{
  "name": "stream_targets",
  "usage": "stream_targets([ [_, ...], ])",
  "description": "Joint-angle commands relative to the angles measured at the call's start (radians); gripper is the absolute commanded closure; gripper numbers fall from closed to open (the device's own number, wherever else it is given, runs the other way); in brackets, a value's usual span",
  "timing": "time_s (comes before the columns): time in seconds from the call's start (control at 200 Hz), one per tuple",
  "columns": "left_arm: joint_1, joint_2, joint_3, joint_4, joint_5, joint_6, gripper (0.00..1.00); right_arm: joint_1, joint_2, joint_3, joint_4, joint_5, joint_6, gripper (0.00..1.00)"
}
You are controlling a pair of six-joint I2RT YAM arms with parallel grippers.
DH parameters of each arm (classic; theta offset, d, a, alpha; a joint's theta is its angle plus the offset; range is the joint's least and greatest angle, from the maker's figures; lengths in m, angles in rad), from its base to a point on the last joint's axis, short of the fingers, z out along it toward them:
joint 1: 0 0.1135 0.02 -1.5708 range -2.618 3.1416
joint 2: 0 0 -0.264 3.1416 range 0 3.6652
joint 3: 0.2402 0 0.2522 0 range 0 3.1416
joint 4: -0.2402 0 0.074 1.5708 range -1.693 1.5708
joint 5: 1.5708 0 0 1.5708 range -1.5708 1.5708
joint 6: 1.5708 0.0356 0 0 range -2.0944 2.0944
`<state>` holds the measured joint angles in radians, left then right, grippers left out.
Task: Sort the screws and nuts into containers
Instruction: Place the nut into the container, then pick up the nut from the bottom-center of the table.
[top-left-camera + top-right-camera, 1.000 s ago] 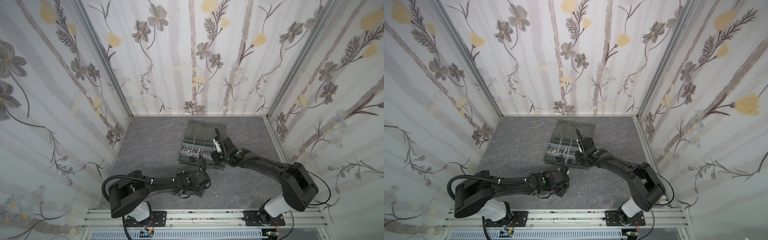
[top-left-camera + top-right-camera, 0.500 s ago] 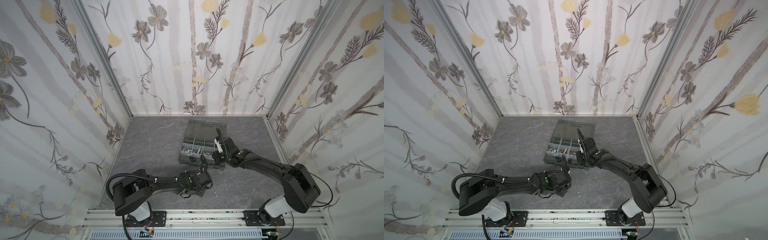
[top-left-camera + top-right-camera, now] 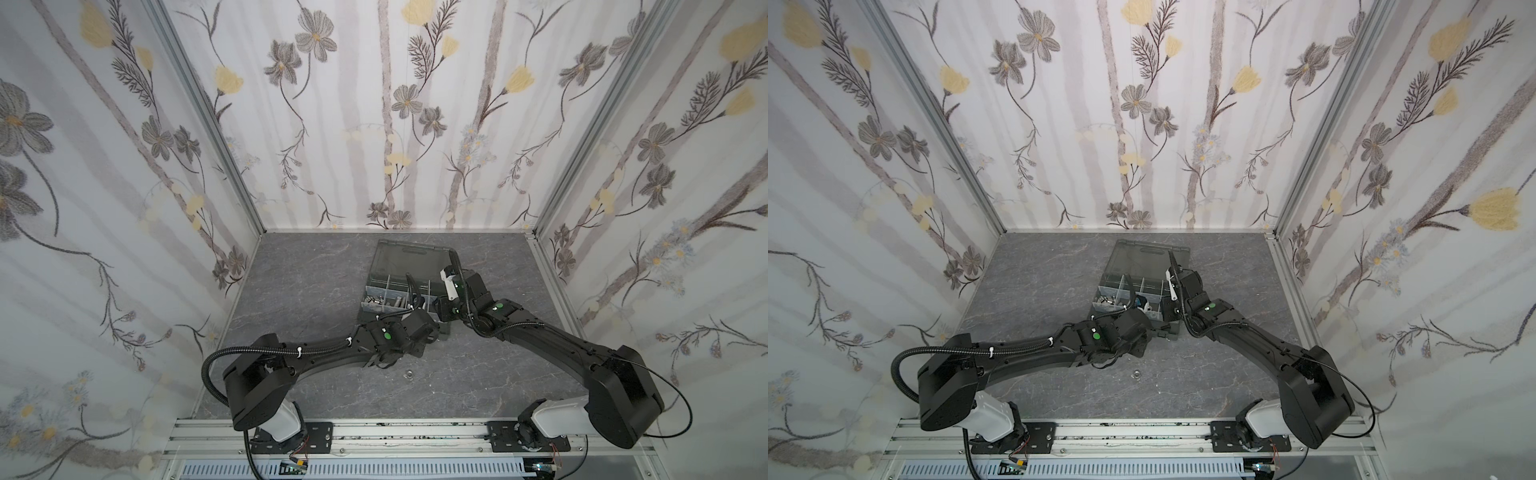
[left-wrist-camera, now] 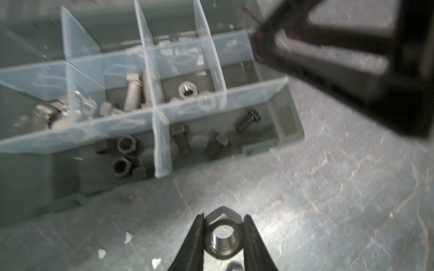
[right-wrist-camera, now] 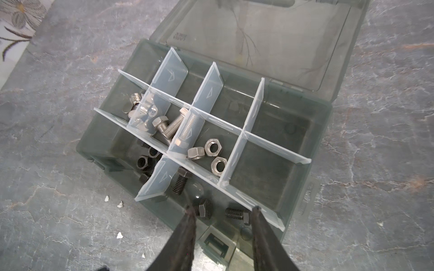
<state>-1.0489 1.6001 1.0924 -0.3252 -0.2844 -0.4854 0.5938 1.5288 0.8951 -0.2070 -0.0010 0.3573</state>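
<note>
In the left wrist view my left gripper (image 4: pixel 223 234) is shut on a silver nut (image 4: pixel 222 219), held just above the table close to the front wall of the dark grey organiser case (image 4: pixel 35 178). Its containers hold silver screws (image 5: pixel 169 126), silver nuts (image 5: pixel 212 147), black nuts (image 5: pixel 143 162) and black screws (image 5: pixel 179 180), each kind in its own compartment. My right gripper (image 5: pixel 223 211) stands open over the front compartment with the black screws, with nothing between its fingers. One loose nut (image 3: pixel 408 375) lies on the table in front of the left arm.
The case (image 3: pixel 376 309) sits mid-table with its smoky lid (image 3: pixel 409 259) folded open toward the back wall. Both arms meet at its front edge. Small white flecks (image 4: pixel 128 237) lie on the grey table. My right gripper's finger (image 4: pixel 340 58) reaches in beside the case.
My left gripper has closed on the silver nut and moved from the open table toward the case's front. The right arm has barely shifted.
</note>
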Motion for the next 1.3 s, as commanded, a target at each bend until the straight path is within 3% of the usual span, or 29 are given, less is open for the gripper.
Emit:
stream_targets([
  [0.0,0.056,0.07,0.103,0.006,-0.06,0.063,0.75,-0.01,-0.032,-0.016,0.016,0.0,0.005,0.6],
  [0.275,0.146,0.31,0.346,0.009,0.008,0.098,0.73,-0.027,-0.111,-0.07,-0.003,0.011,0.012,0.6],
  [0.47,0.158,0.376,0.4,0.009,0.038,0.085,0.72,-0.035,-0.139,-0.091,-0.013,0.011,0.016,0.6],
  [0.844,0.161,0.349,0.373,0.013,0.037,0.061,0.35,-0.039,-0.14,-0.089,-0.013,0.007,0.016,0.6],
  [1.069,0.165,0.266,0.305,0.018,-0.017,0.031,0.3,-0.039,-0.145,-0.092,-0.016,0.001,0.012,0.59],
  [1.299,0.185,0.087,0.144,0.038,-0.08,-0.012,0.28,-0.025,-0.126,-0.096,-0.002,-0.022,0.016,0.6],
])
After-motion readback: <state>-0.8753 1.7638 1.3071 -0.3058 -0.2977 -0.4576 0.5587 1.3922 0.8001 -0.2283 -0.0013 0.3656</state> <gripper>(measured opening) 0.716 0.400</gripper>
